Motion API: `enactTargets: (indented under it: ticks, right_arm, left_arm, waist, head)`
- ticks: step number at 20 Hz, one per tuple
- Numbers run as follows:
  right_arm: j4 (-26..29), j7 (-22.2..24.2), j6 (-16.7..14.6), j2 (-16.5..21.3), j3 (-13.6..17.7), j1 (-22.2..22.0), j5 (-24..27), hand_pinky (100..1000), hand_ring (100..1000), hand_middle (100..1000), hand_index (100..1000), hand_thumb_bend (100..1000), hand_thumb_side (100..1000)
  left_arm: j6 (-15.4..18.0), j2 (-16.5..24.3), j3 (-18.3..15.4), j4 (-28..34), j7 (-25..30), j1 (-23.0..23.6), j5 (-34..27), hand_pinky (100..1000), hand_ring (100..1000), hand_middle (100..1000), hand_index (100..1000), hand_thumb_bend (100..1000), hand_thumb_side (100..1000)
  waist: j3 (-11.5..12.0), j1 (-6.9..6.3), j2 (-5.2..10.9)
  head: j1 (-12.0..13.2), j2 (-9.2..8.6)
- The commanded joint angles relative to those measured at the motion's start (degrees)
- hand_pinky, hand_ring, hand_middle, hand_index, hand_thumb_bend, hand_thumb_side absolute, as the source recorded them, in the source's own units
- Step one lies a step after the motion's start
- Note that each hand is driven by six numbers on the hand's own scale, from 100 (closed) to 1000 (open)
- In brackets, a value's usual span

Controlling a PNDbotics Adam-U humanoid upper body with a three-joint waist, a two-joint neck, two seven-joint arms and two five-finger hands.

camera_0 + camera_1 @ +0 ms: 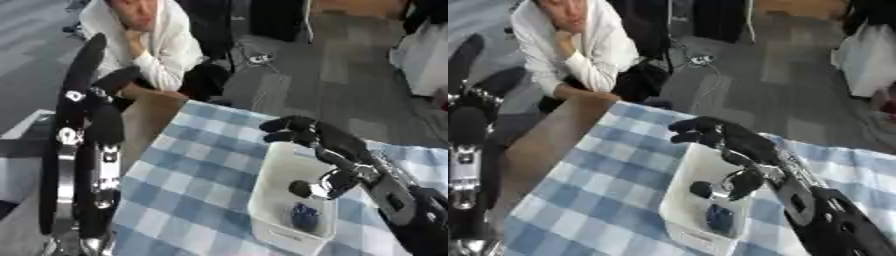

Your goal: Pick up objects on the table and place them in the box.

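White box [282, 210] on the checked tablecloth [192, 190], at about 5 o'clock in view. A dark blue object [304, 216] lies in its near end. Right hand [308, 134] hangs over the box's far rim, fingers extended, nothing seen in them. Left hand [83, 95] at 9 o'clock, upright, fingers straight and spread apart.
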State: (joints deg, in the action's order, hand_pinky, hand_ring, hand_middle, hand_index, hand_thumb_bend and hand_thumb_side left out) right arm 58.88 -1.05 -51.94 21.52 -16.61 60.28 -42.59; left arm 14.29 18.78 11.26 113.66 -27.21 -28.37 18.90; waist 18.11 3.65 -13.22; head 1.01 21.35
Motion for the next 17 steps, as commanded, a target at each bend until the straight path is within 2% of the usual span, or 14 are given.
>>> enactTargets:
  ticks: [1,3,4,5,6,10,14,15,16,17]
  right_arm:
    - [1.51,-0.46,-0.03,1.54,0.42,0.62,-0.09,891,834,899,897,477,1000]
    - [1.77,-0.77,-0.03,1.63,0.49,0.36,0.40,883,832,898,896,476,1000]
    - [2.18,-1.05,-0.03,1.66,0.52,-0.02,1.06,878,835,899,898,481,1000]
    - [2.85,-1.26,-0.03,1.75,0.45,-0.58,2.08,857,829,900,905,542,1000]
    - [4.41,-1.53,-0.03,1.94,0.23,-1.70,4.02,850,827,897,907,480,1000]
    - [16.26,-1.02,0.60,4.97,-0.22,-7.96,15.62,827,815,864,887,447,1000]
    - [31.80,2.84,5.73,8.10,2.08,-16.82,26.14,819,799,827,826,406,1000]
    - [35.59,4.25,7.26,8.60,3.09,-18.86,27.65,818,798,831,822,696,1000]
    - [39.19,5.21,8.68,8.54,4.46,-21.42,29.12,795,782,809,803,370,1000]
    - [42.97,5.97,10.29,8.20,6.02,-24.11,30.70,786,779,804,795,348,1000]
  left_arm:
    - [0.07,0.19,0.01,0.93,0.06,-0.69,-0.04,877,776,986,987,100,873]
    - [0.03,0.23,-0.01,0.93,0.06,-0.59,-0.03,877,776,986,987,100,873]
    - [0.01,0.28,-0.03,0.93,0.05,-0.51,-0.01,877,776,987,987,100,873]
    - [-0.01,0.33,-0.06,0.93,0.04,-0.44,0.03,877,776,987,987,100,873]
    - [-0.03,0.45,-0.11,0.93,0.02,-0.35,0.10,877,776,987,987,100,872]
    - [-0.19,1.20,-0.58,0.93,-0.41,0.39,0.55,877,776,986,986,100,872]
    - [-0.61,2.34,-1.21,0.93,-1.06,1.95,1.23,877,775,987,986,100,873]
    - [-0.76,2.56,-1.31,0.93,-1.22,2.32,1.38,876,775,987,986,100,873]
    - [-0.94,2.88,-1.41,0.93,-1.33,2.85,1.54,877,774,987,985,100,874]
    - [-1.11,3.16,-1.52,0.93,-1.47,3.34,1.70,877,774,987,985,100,873]
  waist:
    - [-0.01,-0.23,1.26]
    - [-0.08,-0.26,1.32]
    - [-0.16,-0.26,1.37]
    - [-0.23,-0.26,1.38]
    - [-0.38,-0.24,1.37]
    - [-1.56,-0.34,1.29]
    - [-3.65,-0.79,1.49]
    - [-4.05,-0.89,1.57]
    - [-4.73,-1.05,1.71]
    - [-5.32,-1.22,1.84]
  head:
    - [0.57,-0.56]
    - [0.46,-0.95]
    - [0.05,-1.87]
    - [-0.49,-2.99]
    - [-1.35,-4.92]
    - [-3.33,-12.55]
    - [-3.11,-18.62]
    - [-3.11,-19.66]
    - [-3.11,-21.17]
    - [-3.16,-22.54]
